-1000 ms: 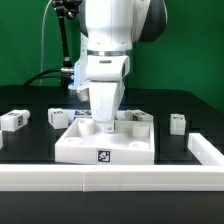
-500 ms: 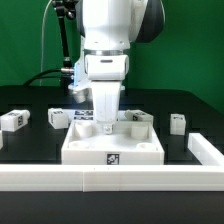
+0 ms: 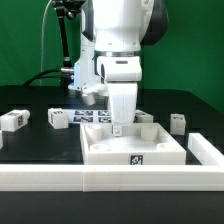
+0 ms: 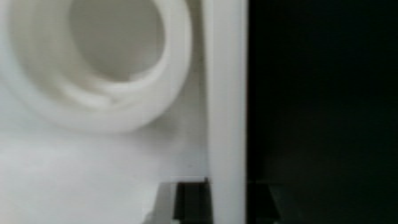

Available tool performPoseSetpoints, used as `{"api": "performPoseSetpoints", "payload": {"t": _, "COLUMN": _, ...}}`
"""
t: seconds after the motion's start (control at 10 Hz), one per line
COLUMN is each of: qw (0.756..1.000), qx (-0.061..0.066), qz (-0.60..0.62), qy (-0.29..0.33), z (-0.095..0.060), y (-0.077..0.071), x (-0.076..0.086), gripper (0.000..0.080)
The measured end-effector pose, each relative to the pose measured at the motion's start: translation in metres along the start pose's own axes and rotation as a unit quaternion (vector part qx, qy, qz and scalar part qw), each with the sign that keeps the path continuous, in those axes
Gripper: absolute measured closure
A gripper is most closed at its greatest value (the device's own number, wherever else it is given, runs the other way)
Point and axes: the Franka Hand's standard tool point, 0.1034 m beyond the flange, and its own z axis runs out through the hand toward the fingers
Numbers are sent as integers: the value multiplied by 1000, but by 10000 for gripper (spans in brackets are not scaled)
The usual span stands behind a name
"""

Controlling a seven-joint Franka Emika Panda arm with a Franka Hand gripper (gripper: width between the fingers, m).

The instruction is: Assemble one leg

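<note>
My gripper (image 3: 119, 128) is shut on the back wall of the large white panel (image 3: 134, 145), which lies flat on the black table with a tag on its front face. Small white legs with tags lie on the table: two at the exterior view's left (image 3: 12, 120) (image 3: 58, 118) and one at its right (image 3: 177, 123). All of them lie apart from the gripper. In the wrist view the panel's upright wall (image 4: 222, 100) runs between my fingers, with a round recess (image 4: 107, 60) beside it. One dark finger (image 4: 191, 205) shows; the other is lost against the black table.
The marker board (image 3: 95, 116) lies flat behind the panel. A low white rail runs along the table's front (image 3: 90, 178) and up its right side (image 3: 205, 148), close to the panel's right end. Another small white piece (image 3: 147, 117) sits just behind the panel.
The gripper has moved toward the exterior view's right and slightly forward, carrying the white panel along the table with it. The legs have not moved.
</note>
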Motion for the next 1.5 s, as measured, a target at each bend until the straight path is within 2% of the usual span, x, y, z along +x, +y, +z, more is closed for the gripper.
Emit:
{"api": "performPoseSetpoints", "payload": {"t": 0.2, "qw": 1000, "qx": 8, "qz": 7, "qy": -1, "z": -1, "y": 4, "x": 9, "gripper": 741}}
{"api": "performPoseSetpoints", "payload": {"t": 0.5, "qw": 1000, "qx": 0, "qz": 10, "qy": 3, "z": 0, "y": 27, "x": 30, "gripper": 741}}
{"api": "performPoseSetpoints", "payload": {"t": 0.8, "qw": 1000, "qx": 0, "qz": 24, "qy": 5, "z": 1, "y": 37, "x": 44, "gripper": 741}}
{"api": "performPoseSetpoints", "payload": {"t": 1.4, "qw": 999, "qx": 0, "qz": 33, "qy": 5, "z": 1, "y": 39, "x": 44, "gripper": 741}}
{"api": "performPoseSetpoints", "payload": {"t": 1.5, "qw": 999, "qx": 0, "qz": 33, "qy": 5, "z": 1, "y": 39, "x": 44, "gripper": 557}}
